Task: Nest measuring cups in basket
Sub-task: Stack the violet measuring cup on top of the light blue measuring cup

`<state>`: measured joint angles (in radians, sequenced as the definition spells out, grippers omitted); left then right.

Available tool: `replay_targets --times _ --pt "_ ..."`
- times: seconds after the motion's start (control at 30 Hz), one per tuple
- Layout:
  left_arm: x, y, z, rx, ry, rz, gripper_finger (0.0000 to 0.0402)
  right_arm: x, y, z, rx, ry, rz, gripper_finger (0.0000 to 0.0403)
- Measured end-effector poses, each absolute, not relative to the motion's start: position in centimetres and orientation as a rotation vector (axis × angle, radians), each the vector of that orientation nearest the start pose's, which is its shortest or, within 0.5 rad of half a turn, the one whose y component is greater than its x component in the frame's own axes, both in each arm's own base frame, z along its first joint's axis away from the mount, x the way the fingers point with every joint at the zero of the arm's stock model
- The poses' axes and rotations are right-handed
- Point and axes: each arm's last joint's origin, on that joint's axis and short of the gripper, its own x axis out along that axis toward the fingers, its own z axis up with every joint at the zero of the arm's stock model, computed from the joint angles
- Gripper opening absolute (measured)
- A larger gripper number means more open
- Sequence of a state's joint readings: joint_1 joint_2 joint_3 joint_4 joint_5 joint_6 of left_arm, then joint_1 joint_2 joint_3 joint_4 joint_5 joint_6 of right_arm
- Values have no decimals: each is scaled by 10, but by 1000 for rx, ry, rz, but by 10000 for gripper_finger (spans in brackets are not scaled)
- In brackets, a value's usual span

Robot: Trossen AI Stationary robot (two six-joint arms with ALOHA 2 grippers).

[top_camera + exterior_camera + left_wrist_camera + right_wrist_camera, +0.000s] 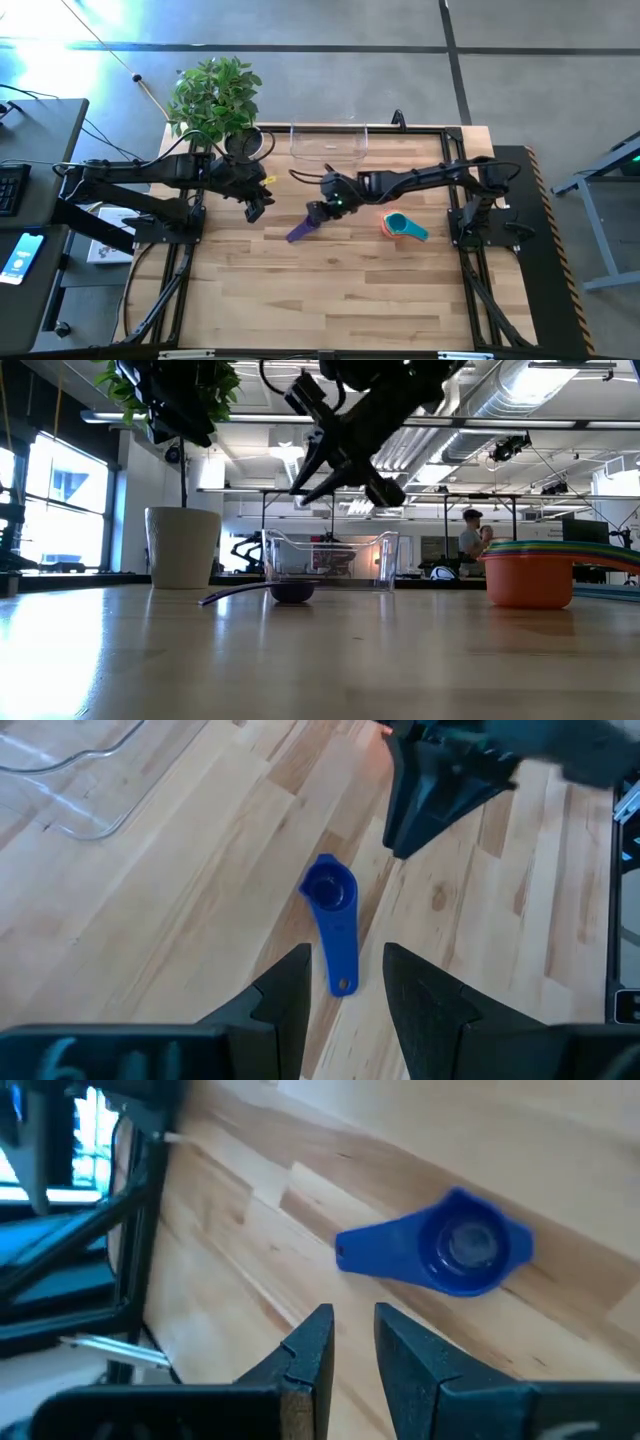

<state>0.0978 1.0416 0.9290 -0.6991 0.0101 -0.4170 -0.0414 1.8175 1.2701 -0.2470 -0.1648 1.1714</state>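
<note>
High view shows you where things stand: the right gripper (318,211) hangs over the middle of the table (330,300), just above the small purple cup (300,231), and its fingers (310,1342) stand a narrow gap apart with nothing between them. The left gripper (254,209) waits near the plant pot (243,143), also slightly parted and empty. The cup lies flat on the wood, in front of the clear basket (328,142) and apart from it. The stack of larger cups (403,226) sits well off toward the right arm's side.

The cup's long axis runs diagonally, bowl toward the gripper and handle trailing away toward the table's front left. To take it well, you probably want the fingers square across the flat handle, or over the bowl's rim, so turn the wrist until the gap crosses that axis. Come down slowly; a cup this light could skid if one finger lands first.
</note>
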Motion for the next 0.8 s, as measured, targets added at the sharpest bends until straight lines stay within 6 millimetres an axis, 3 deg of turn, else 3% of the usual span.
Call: replay_targets --times 0.27,0.4,0.63,0.8 --pt "202 20 293 -437 783 251 117 392 -16 270 888 860 -488 66" --pt "202 20 293 -436 783 251 117 388 -19 287 737 895 -509 66" --pt "202 20 293 -436 783 250 117 388 -22 286 664 921 -435 71" --pt "202 20 293 -435 783 250 117 385 -30 275 724 960 -437 104"
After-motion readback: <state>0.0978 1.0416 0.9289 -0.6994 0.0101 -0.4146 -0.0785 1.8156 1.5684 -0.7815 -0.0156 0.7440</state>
